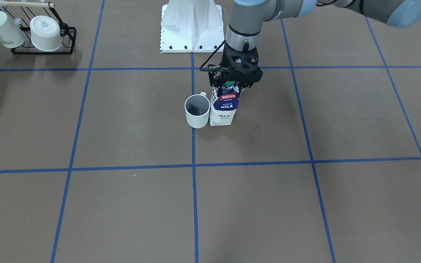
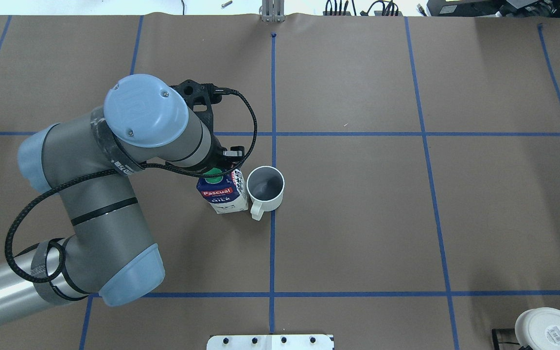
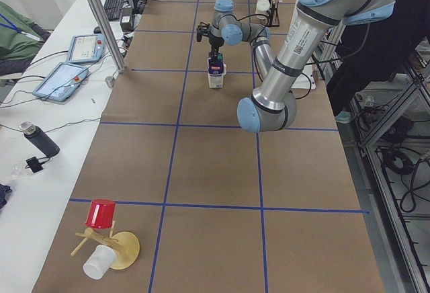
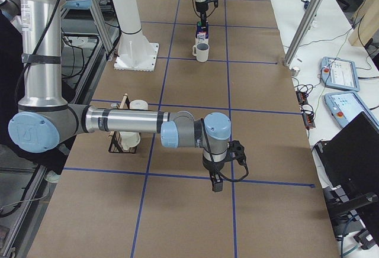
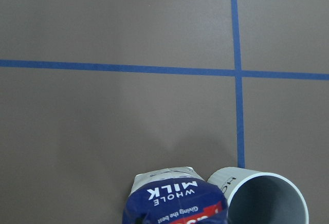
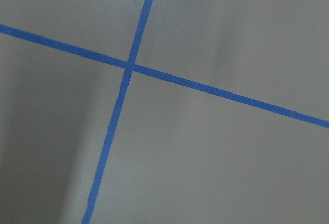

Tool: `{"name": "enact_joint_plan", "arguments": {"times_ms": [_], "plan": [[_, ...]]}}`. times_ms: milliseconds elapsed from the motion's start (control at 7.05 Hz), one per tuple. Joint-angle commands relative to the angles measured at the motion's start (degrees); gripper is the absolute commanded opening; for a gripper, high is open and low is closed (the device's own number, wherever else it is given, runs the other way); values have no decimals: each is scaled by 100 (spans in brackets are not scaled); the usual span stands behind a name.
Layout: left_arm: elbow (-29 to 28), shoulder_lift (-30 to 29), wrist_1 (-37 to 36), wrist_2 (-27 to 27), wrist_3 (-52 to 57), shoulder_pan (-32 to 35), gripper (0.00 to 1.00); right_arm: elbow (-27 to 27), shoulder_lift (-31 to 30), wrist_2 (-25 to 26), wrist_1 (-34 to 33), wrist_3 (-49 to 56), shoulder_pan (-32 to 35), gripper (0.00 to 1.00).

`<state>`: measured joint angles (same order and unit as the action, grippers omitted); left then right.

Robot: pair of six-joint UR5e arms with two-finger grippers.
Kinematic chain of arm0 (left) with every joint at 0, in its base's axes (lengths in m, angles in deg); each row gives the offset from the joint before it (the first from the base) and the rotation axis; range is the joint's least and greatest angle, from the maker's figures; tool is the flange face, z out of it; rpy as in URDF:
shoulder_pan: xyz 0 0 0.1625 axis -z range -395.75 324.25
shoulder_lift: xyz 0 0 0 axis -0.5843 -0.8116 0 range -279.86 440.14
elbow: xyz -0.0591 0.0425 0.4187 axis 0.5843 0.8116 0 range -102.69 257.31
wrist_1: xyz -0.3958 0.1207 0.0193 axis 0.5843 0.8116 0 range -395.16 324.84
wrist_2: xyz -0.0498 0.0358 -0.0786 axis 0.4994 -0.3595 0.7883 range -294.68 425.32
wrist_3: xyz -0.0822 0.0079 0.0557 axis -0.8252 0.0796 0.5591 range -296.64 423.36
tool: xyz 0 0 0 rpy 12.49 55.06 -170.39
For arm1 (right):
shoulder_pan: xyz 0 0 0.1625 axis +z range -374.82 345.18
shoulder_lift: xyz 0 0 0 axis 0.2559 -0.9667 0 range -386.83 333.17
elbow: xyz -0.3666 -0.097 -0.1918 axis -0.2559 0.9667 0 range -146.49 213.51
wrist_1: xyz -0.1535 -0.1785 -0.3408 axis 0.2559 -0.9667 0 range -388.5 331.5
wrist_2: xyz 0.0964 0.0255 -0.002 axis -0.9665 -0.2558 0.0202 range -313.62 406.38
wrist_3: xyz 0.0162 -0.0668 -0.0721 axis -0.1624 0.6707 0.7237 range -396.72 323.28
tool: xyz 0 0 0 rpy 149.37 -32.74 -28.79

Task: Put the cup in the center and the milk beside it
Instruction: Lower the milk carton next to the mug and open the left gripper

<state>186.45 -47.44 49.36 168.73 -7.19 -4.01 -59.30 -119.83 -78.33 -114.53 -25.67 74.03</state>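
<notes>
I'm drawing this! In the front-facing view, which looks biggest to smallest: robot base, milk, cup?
Largest: the white robot base.
Then the milk.
Smallest: the cup, shorter than the milk beside it.

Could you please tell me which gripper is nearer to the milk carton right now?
The left. The left gripper is at the top of the milk; the right gripper hangs far away above the table, toward the robot's right end.

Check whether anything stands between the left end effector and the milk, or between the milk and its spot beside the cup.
Nothing visible does. The left end effector is right at the top of the milk, which stands upright close beside the cup on the middle tape line.
</notes>
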Motion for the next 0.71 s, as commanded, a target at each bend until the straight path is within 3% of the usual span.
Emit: {"name": "enact_joint_plan", "arguments": {"times_ms": [0, 284, 568], "plan": [[299, 30, -58, 13, 41, 60, 98, -10, 1, -1, 7, -138, 0, 100], [467, 22, -250, 65, 137, 550, 98, -10, 1, -1, 7, -138, 0, 100], [976, 56, -1188, 589, 1292, 1259, 98, -1, -26, -80, 7, -130, 0, 100]]}}
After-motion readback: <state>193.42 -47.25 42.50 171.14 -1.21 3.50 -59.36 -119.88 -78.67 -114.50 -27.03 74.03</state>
